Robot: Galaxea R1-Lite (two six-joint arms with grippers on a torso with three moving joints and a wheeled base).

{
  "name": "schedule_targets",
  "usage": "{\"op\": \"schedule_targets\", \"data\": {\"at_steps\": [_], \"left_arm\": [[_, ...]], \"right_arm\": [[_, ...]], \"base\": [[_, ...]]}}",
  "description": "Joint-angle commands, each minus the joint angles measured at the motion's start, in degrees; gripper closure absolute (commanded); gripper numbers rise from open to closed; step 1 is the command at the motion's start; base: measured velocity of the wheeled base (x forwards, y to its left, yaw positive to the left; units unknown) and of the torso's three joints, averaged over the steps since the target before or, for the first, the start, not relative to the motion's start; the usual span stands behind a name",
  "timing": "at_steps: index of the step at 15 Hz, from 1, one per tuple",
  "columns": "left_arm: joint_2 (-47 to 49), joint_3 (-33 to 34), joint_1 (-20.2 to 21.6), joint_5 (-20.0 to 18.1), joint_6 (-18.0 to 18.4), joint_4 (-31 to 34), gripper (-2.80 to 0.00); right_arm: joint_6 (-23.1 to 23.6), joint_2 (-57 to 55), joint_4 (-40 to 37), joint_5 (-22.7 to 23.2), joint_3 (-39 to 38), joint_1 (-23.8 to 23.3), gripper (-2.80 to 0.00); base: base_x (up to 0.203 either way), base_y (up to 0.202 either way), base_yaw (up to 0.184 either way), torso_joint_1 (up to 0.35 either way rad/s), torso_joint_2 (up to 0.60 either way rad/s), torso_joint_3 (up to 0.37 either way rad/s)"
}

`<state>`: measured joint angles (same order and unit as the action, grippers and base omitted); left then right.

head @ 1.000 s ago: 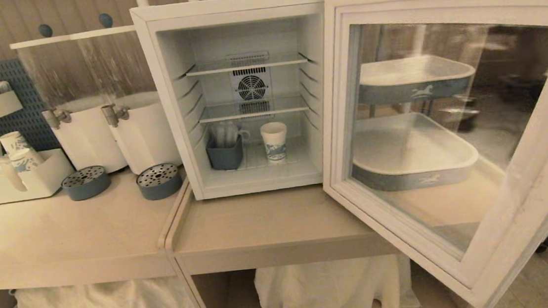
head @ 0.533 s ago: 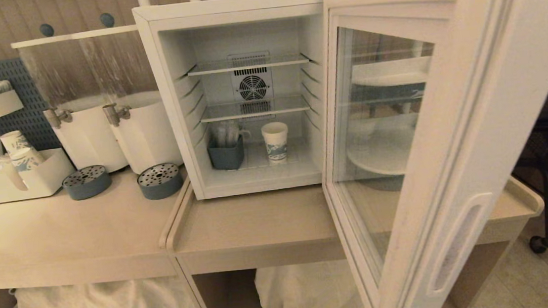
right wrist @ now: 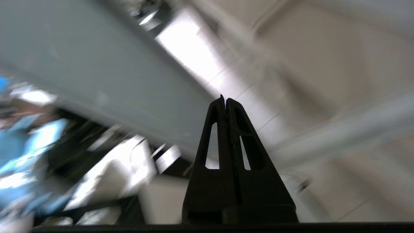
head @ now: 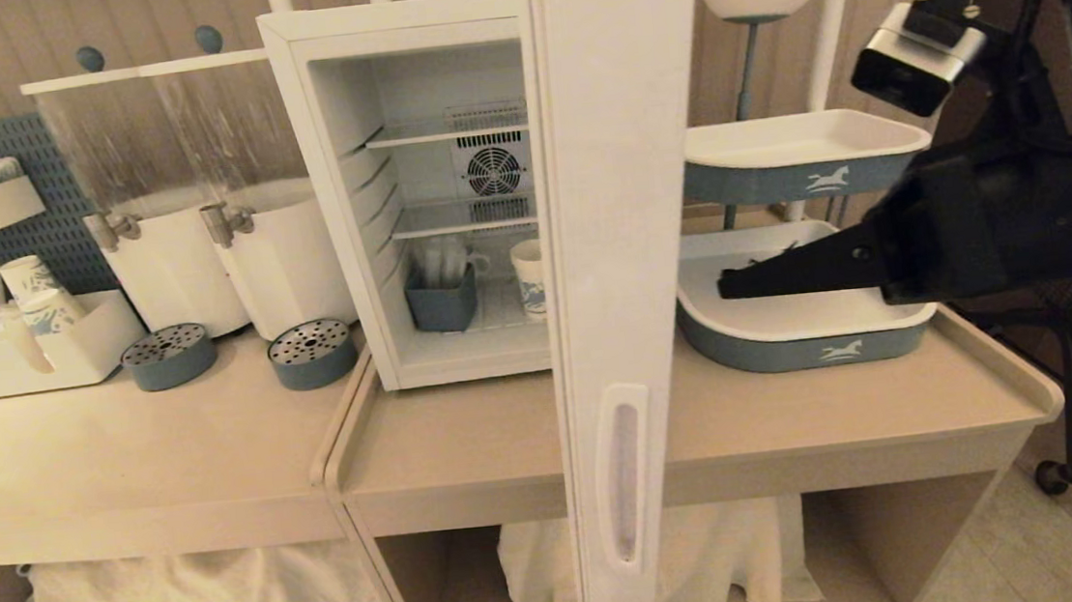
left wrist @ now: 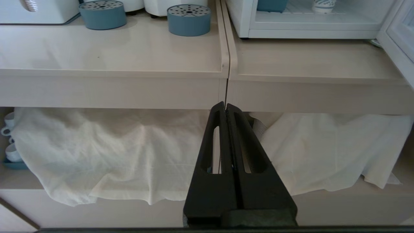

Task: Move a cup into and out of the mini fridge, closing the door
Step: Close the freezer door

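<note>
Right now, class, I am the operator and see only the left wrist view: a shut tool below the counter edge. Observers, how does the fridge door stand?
Observer: In the head view the door stands edge-on to the camera, about half shut, and hides the right part of the mini fridge opening.
Operator: Where is the right tool?
Observer: The right tool is shut, to the right of the door, above the lower tray. Its tip points at the door's outer face with a small gap between them.
</note>
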<state>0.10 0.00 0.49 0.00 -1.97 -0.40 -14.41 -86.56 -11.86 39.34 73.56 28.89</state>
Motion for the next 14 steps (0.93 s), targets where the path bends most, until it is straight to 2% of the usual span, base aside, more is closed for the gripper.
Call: {"op": "schedule_targets", "data": {"at_steps": [1,3,6,9,12,14], "left_arm": [[0.08,0.0,0.04,0.0,-0.05,-0.04,0.0],[0.08,0.0,0.0,0.0,-0.05,-0.04,0.0],[0.08,0.0,-0.05,0.08,-0.13,-0.04,0.0],[0.08,0.0,0.04,0.09,-0.22,-0.04,0.0],[0.08,0.0,-0.05,0.09,-0.4,-0.04,0.0],[0.08,0.0,-0.05,0.09,-0.4,-0.04,0.0]], "right_arm": [[-0.17,-4.47,6.2,-9.87,0.53,5.59,0.0],[-1.07,-6.92,8.45,-13.16,2.61,8.16,0.0],[-3.04,-12.72,10.86,-21.03,9.17,11.51,0.0],[-3.18,-17.04,11.28,-25.65,14.87,13.68,0.0],[-2.06,-26.29,11.9,-32.17,26.72,14.68,0.0],[0.94,-34.24,12.63,-37.9,35.06,14.96,0.0]], "base": [[0.0,0.0,0.0,0.0,0.0,0.0],[0.0,0.0,0.0,0.0,0.0,0.0],[0.0,0.0,0.0,0.0,0.0,0.0],[0.0,0.0,0.0,0.0,0.0,0.0],[0.0,0.0,0.0,0.0,0.0,0.0],[0.0,0.0,0.0,0.0,0.0,0.0]]}}
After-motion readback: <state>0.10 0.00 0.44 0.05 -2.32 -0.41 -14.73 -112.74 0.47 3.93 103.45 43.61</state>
